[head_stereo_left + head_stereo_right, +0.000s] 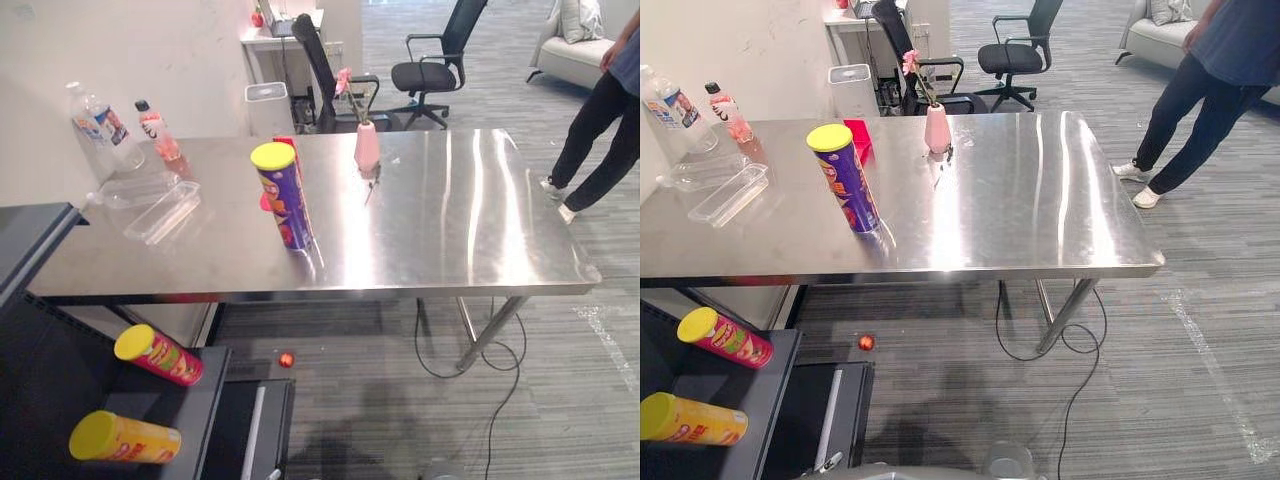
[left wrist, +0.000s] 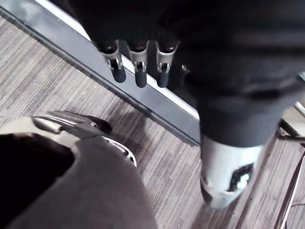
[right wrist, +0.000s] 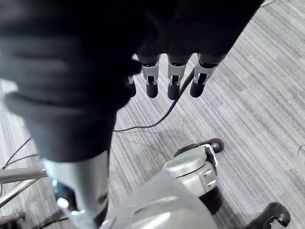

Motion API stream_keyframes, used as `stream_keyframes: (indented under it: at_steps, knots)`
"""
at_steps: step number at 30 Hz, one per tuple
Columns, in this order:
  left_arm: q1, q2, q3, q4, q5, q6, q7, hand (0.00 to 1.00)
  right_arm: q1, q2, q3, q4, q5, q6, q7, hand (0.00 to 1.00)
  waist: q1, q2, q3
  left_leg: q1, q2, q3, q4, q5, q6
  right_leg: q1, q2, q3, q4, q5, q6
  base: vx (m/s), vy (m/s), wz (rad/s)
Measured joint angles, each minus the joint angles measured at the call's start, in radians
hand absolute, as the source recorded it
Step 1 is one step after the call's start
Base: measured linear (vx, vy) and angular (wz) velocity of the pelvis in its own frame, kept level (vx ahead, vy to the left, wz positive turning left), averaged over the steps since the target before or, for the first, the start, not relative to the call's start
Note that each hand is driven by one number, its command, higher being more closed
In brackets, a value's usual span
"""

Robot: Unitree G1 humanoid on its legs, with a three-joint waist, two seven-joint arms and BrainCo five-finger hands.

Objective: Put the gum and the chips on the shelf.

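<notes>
A steel table (image 1: 450, 230) seen from above, with the task not yet begun as far as can be judged: neither item has been picked up. A purple chips can (image 1: 284, 195) with a yellow lid stands upright near the middle of the table, towards its near edge. A small red box (image 1: 859, 138), which may be the gum, lies just behind it, and a pink vase (image 1: 367, 147) stands further along the table. The dark shelf (image 1: 60, 385) sits low at the robot's left, below table height, with a red can (image 1: 160, 355) and a yellow can (image 1: 125, 437) standing upright on it. The left hand (image 2: 139, 67) hangs over the carpeted floor (image 3: 267, 95) with its fingers straight and relaxed, holding and touching nothing. The right hand (image 3: 174, 78) hangs the same way, fingers loose and empty. The next move likely calls for raising a hand to the table, reaching the upright chips can and closing the fingers round its body without tipping it, then lowering it to the shelf beside the cans already there
</notes>
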Motion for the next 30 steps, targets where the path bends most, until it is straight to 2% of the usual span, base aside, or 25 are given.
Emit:
stream_keyframes:
  at_steps: [2,3,4,5,6,7,8,9,11,16,22,25,26,28,30]
  knots:
    - [0.000,0.013,0.000,-0.003,-0.008,0.012,0.007,0.00,-0.006,0.005,0.001,0.001,0.000,-0.010,-0.001,0.00,-0.001,-0.013,-0.001,0.043,-0.021,0.021,-0.040,0.002,0.011,-0.033,-0.058,-0.032,0.092,0.009,0.014,0.06,0.072,-0.14]
    - [0.001,0.013,0.002,-0.003,-0.014,0.013,0.010,0.00,-0.011,0.008,-0.001,0.002,0.000,-0.015,-0.003,0.00,-0.001,-0.005,0.003,0.048,-0.014,0.023,-0.041,0.001,0.017,-0.036,-0.077,-0.074,0.089,-0.035,0.007,0.06,0.063,-0.15]
    - [0.001,0.014,0.003,-0.003,-0.014,0.013,0.010,0.00,-0.014,0.009,-0.002,0.002,0.000,-0.016,-0.003,0.00,-0.001,-0.006,0.004,0.047,-0.007,0.024,-0.039,0.000,0.018,-0.036,-0.079,-0.091,0.063,-0.050,0.000,0.04,0.020,-0.08]
    - [0.002,0.018,0.003,-0.005,-0.019,0.015,0.009,0.00,-0.015,0.013,-0.005,0.002,-0.001,-0.019,-0.005,0.00,0.000,-0.008,0.004,0.041,0.009,0.022,-0.032,0.000,0.018,-0.028,-0.074,-0.112,-0.031,-0.049,-0.001,0.06,-0.005,-0.04]
    - [0.007,0.027,0.003,-0.015,-0.037,0.025,0.005,0.00,-0.016,0.026,-0.014,0.002,-0.001,-0.032,-0.007,0.00,0.004,-0.023,0.005,0.033,0.012,0.020,-0.027,-0.001,0.016,-0.019,-0.070,-0.103,-0.148,0.004,-0.007,0.06,-0.030,-0.02]
    - [0.013,0.034,0.005,-0.026,-0.040,0.031,0.004,0.00,-0.016,0.037,-0.020,0.002,-0.001,-0.038,-0.009,0.00,0.006,-0.038,0.004,0.026,0.006,0.018,-0.025,-0.003,0.012,-0.014,-0.070,-0.088,-0.189,0.085,-0.011,0.06,-0.099,0.12]
    - [0.013,0.038,0.007,-0.029,-0.041,0.040,0.003,0.00,-0.019,0.048,-0.038,0.006,-0.001,-0.045,-0.017,0.00,0.004,-0.052,0.006,0.028,0.013,-0.002,-0.019,-0.019,-0.007,0.002,-0.061,-0.051,-0.206,0.102,0.020,0.07,-0.144,0.22]
    - [0.014,0.033,0.010,-0.031,-0.043,0.041,0.002,0.00,-0.020,0.042,-0.041,0.006,-0.002,-0.051,-0.027,0.00,0.005,-0.037,0.009,0.026,0.035,-0.009,-0.012,-0.018,-0.008,0.016,-0.042,-0.052,-0.221,0.102,0.019,0.07,-0.151,0.26]
    - [0.013,0.019,0.010,-0.034,-0.045,0.041,0.003,0.00,-0.022,0.033,-0.040,0.005,-0.002,-0.050,-0.033,0.00,0.005,-0.026,0.015,0.025,0.056,-0.023,0.001,-0.019,-0.012,0.061,-0.021,-0.084,-0.276,0.101,0.020,0.07,-0.119,0.21]
    - [0.017,0.016,0.012,-0.061,-0.041,0.040,0.005,0.00,-0.028,0.028,-0.038,0.004,-0.003,-0.032,-0.034,0.00,0.026,-0.028,0.013,0.004,0.078,-0.072,0.021,-0.020,-0.039,0.184,0.026,-0.165,-0.482,0.120,0.030,0.00,-0.102,0.26]
    - [0.023,0.011,0.012,-0.074,-0.040,0.039,0.026,0.00,-0.036,0.023,-0.034,0.003,0.001,-0.011,-0.045,0.00,0.052,-0.028,-0.006,-0.046,0.079,-0.122,0.033,-0.011,-0.050,0.222,0.048,-0.222,-0.591,0.171,0.027,-0.04,-0.042,0.28]
    - [0.026,0.012,0.012,-0.071,-0.039,0.039,0.031,0.00,-0.036,0.023,-0.026,-0.001,0.051,-0.003,-0.070,0.00,0.053,-0.027,-0.008,-0.049,0.071,-0.151,0.018,0.002,-0.050,0.249,0.048,-0.253,-0.627,0.185,0.029,-0.01,-0.001,0.28]
    - [0.028,0.012,0.013,-0.069,-0.037,0.039,0.031,0.00,-0.036,0.023,-0.032,-0.002,0.117,-0.001,-0.105,0.00,0.052,-0.027,-0.013,-0.053,0.062,-0.171,-0.004,0.019,-0.050,0.252,0.044,-0.272,-0.641,0.190,0.030,0.00,0.002,0.30]
    - [0.028,0.011,0.016,-0.069,-0.037,0.039,0.030,0.00,-0.037,0.023,-0.055,-0.003,0.158,-0.001,-0.129,0.00,0.052,-0.027,-0.015,-0.061,0.058,-0.178,-0.014,0.029,-0.049,0.252,0.041,-0.286,-0.647,0.193,0.030,0.00,0.010,0.29]
    - [0.033,0.003,0.066,-0.062,-0.030,0.044,0.022,0.00,-0.055,0.008,-0.241,-0.005,0.251,-0.007,-0.206,0.00,0.052,-0.025,-0.017,-0.060,0.051,-0.190,-0.030,0.040,-0.048,0.256,0.035,-0.298,-0.648,0.200,0.031,0.01,0.032,0.19]
